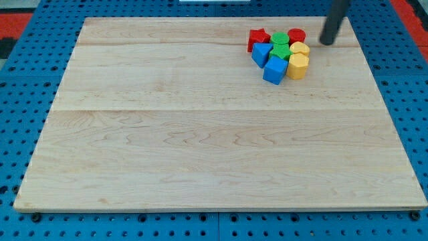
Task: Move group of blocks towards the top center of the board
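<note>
A tight cluster of blocks sits near the view's top, right of centre, on the wooden board [200, 134]. It holds a red star-like block [258, 39], a red cylinder [296, 36], a green cylinder [279, 39], a green block [281, 52], a blue triangular block [261, 53], a blue cube [274, 69], a small yellow block [300, 49] and a yellow hexagonal block [297, 66]. My tip [327, 42] is on the board just right of the cluster, apart from the red cylinder and the small yellow block.
The board lies on a blue perforated table [27, 60]. Red patches show at the view's top left corner [13, 23] and top right corner [411, 13].
</note>
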You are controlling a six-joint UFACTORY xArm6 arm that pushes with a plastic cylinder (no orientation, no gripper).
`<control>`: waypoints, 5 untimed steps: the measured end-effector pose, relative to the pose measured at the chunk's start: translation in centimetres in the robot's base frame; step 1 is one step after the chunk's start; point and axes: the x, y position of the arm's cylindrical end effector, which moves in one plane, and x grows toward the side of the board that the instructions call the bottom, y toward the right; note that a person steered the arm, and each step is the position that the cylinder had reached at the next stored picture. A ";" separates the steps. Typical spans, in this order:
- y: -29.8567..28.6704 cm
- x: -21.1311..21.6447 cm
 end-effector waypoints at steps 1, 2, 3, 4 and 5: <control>-6.5 -0.9; -8.4 -3.7; -9.1 -4.1; -9.4 -3.7; -10.5 -2.0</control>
